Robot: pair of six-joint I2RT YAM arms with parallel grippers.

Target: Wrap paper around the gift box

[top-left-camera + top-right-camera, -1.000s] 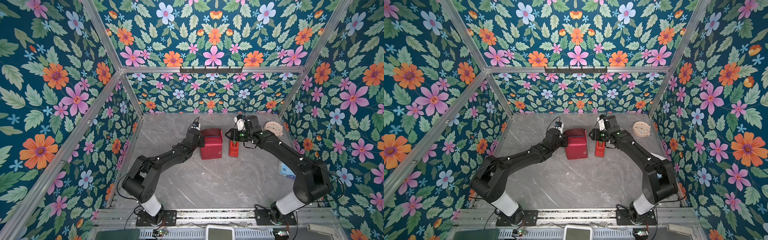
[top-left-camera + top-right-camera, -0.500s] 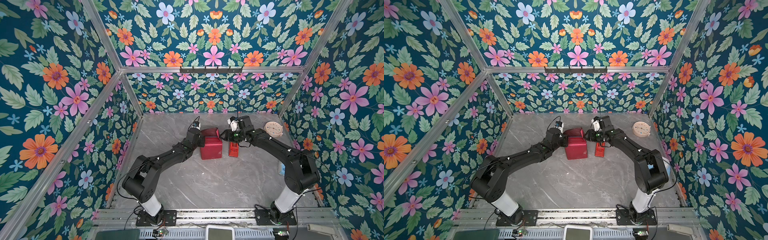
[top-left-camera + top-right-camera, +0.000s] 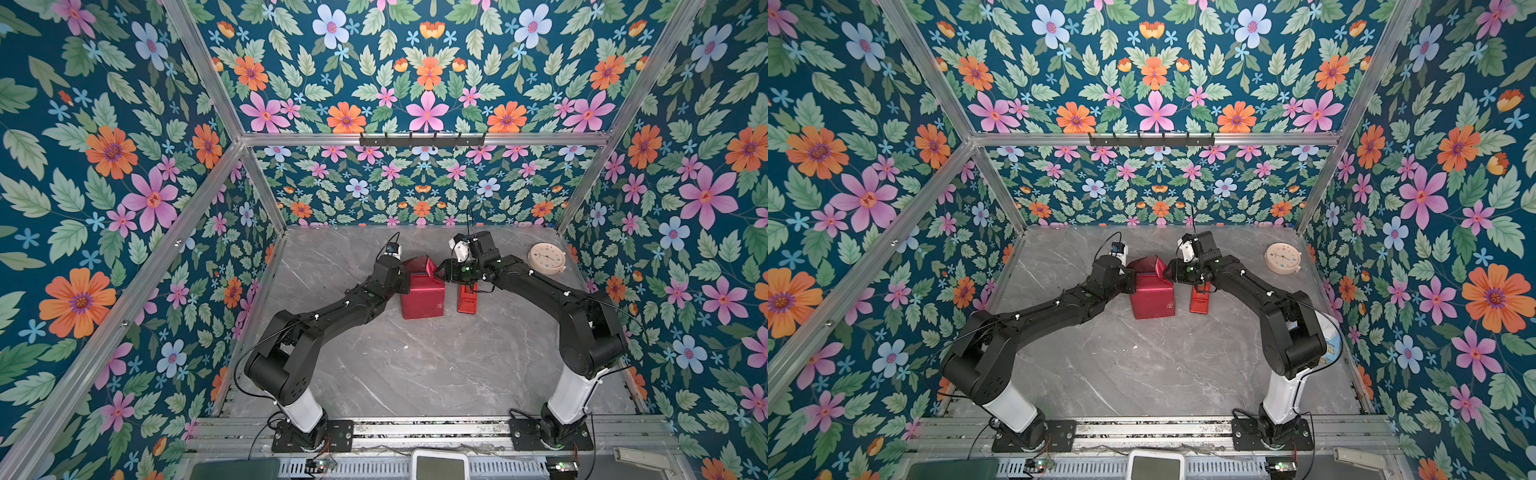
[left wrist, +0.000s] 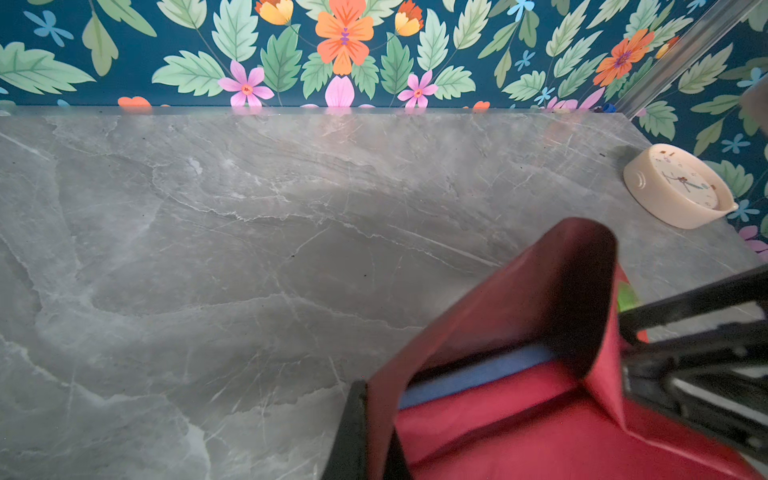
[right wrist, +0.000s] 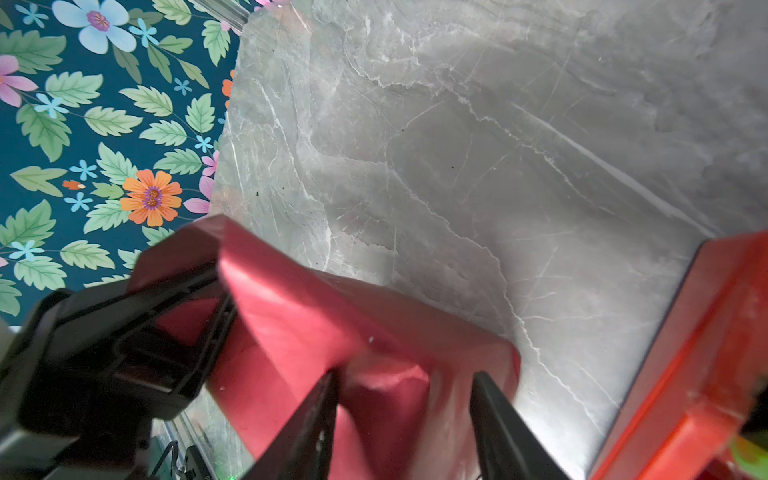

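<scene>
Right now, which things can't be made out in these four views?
- Box: only a blue strip shows in the left wrist view; the paper covers the rest everywhere.
- Left claw: tips hidden behind its own wrist in both top views.
- Right claw: blurred in the right wrist view; contact with the paper unclear.
- Clock: face too small to read in both top views.

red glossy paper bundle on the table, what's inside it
A strip of the matte blue gift box shows under the raised flap of the thin glossy red paper in the left wrist view. The rest of the box is covered.
</scene>
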